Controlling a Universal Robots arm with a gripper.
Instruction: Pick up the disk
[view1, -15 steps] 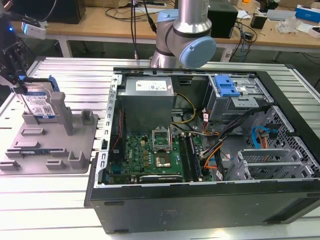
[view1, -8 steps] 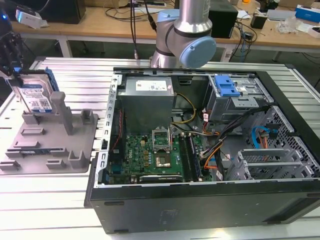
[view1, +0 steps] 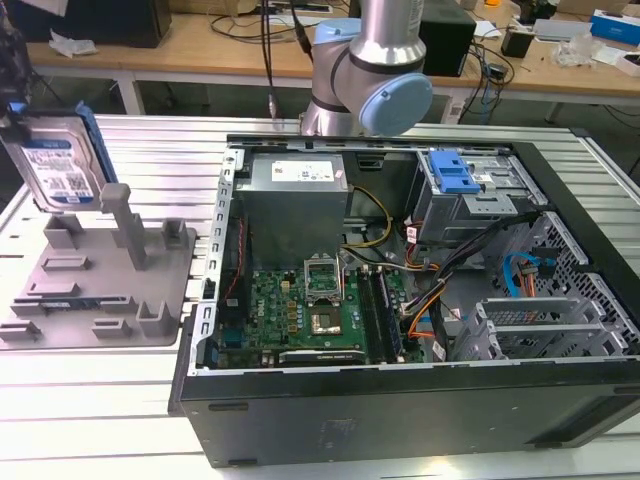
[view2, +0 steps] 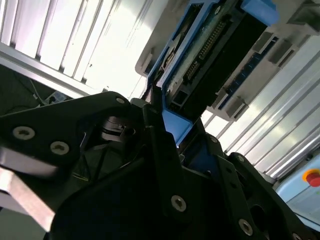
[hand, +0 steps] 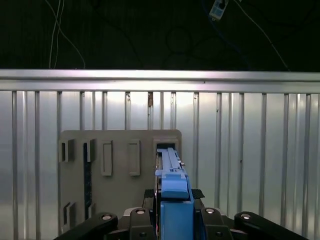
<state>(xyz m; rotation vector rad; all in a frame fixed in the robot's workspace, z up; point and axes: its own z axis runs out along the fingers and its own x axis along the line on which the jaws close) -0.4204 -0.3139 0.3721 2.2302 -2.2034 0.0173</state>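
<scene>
Disk held clear of the tray.
In the exterior view the gripper is cut off by the frame edge, so just part of it shows, with the disk (view1: 58, 165) upright above the grey tray (view1: 100, 285). In both wrist views the gripper (hand: 172, 217) clamps the disk's blue rail between its black fingers (view2: 160, 150) (tips hard to make out).

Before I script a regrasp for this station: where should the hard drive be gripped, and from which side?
Grip the hard drive across its thin body, on the blue side rails, coming from above. It stands on edge over the grey holder tray, with the bottom edge free.
</scene>
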